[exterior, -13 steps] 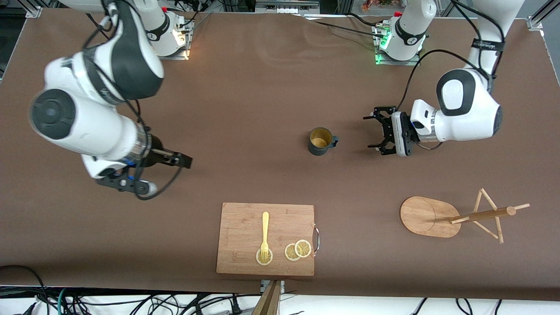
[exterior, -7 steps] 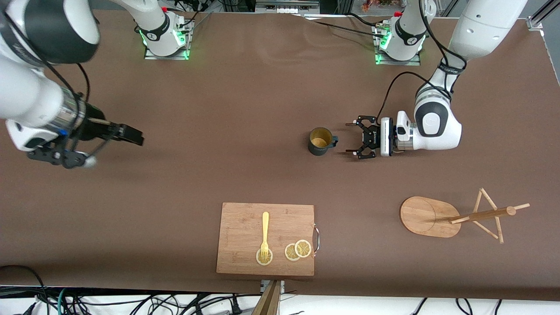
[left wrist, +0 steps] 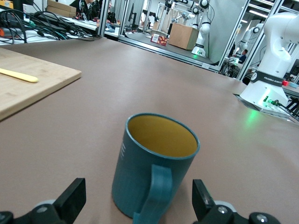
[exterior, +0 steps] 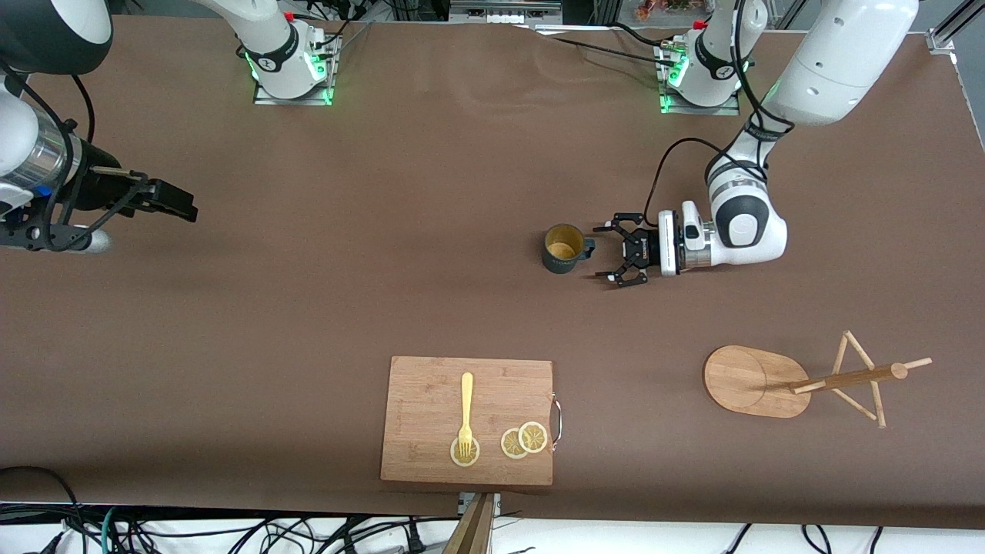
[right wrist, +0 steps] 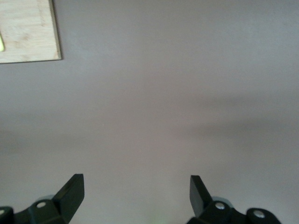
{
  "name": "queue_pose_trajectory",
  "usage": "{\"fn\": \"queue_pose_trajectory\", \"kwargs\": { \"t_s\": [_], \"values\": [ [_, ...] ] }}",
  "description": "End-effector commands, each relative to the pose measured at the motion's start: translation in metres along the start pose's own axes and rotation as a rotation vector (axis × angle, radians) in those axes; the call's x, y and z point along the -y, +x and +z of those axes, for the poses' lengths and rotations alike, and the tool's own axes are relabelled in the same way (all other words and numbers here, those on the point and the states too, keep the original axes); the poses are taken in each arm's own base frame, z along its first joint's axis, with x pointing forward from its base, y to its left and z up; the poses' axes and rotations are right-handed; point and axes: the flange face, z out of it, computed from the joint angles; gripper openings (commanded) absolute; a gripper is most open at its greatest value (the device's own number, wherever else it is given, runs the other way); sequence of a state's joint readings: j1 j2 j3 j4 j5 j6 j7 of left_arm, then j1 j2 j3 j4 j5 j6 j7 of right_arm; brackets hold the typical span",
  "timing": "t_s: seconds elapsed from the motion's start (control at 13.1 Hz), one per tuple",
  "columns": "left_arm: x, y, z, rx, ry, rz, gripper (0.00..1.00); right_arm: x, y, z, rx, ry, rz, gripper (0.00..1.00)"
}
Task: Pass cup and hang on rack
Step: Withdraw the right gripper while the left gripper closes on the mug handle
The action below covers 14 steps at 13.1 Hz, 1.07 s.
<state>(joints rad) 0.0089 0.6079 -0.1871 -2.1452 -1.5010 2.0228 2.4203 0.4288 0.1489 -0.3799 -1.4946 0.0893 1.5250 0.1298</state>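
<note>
The dark teal cup (exterior: 563,248) with a yellow inside stands upright mid-table, handle toward the left arm's end. My left gripper (exterior: 608,251) is level with it and open, its fingertips either side of the handle without touching. In the left wrist view the cup (left wrist: 154,172) fills the middle, with the handle pointing into the gap of the left gripper (left wrist: 138,195). The wooden rack (exterior: 750,381) stands nearer the front camera, at the left arm's end. My right gripper (exterior: 173,204) hangs open and empty over bare table at the right arm's end; in the right wrist view the right gripper (right wrist: 135,191) holds nothing.
A rectangular cutting board (exterior: 431,385) lies near the table's front edge, carrying a yellow fork (exterior: 466,412) and lemon slices (exterior: 523,440). Its corner (right wrist: 28,32) shows in the right wrist view. Both arm bases stand along the table's edge farthest from the front camera.
The left gripper has slid toward the cup until its open fingers flank the handle. The right arm has swung outward toward its own end of the table. The cup has not moved.
</note>
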Motion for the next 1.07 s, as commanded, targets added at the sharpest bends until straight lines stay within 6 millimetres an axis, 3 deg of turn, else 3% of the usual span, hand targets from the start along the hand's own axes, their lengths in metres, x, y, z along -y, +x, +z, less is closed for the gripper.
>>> {"fn": "queue_pose_trajectory", "kwargs": {
  "t_s": [0.0,0.08,0.15,0.3,0.38,0.76,0.99],
  "values": [
    [0.000,0.004,0.013,-0.022,-0.009,0.035,1.00,-0.026,-0.014,-0.004,-0.005,0.006,-0.056,1.00],
    [-0.001,0.000,0.015,-0.022,-0.012,0.029,0.99,-0.035,-0.015,-0.006,-0.002,0.009,-0.082,1.00],
    [0.001,-0.001,0.015,-0.023,-0.010,0.040,0.83,-0.043,-0.016,-0.007,0.001,0.002,-0.082,1.00],
    [0.003,-0.002,0.011,-0.027,-0.002,0.074,0.14,-0.053,-0.019,-0.011,0.000,-0.019,-0.075,1.00],
    [0.003,-0.006,0.013,-0.035,-0.006,0.064,0.00,-0.052,-0.019,-0.012,-0.002,-0.033,-0.083,1.00],
    [0.000,-0.006,0.020,-0.108,-0.031,0.034,0.00,-0.050,-0.019,-0.015,-0.007,-0.043,-0.088,1.00],
    [0.023,0.016,-0.022,-0.204,-0.025,-0.008,0.00,-0.053,-0.017,-0.015,-0.009,-0.049,-0.080,1.00]
  ]
}}
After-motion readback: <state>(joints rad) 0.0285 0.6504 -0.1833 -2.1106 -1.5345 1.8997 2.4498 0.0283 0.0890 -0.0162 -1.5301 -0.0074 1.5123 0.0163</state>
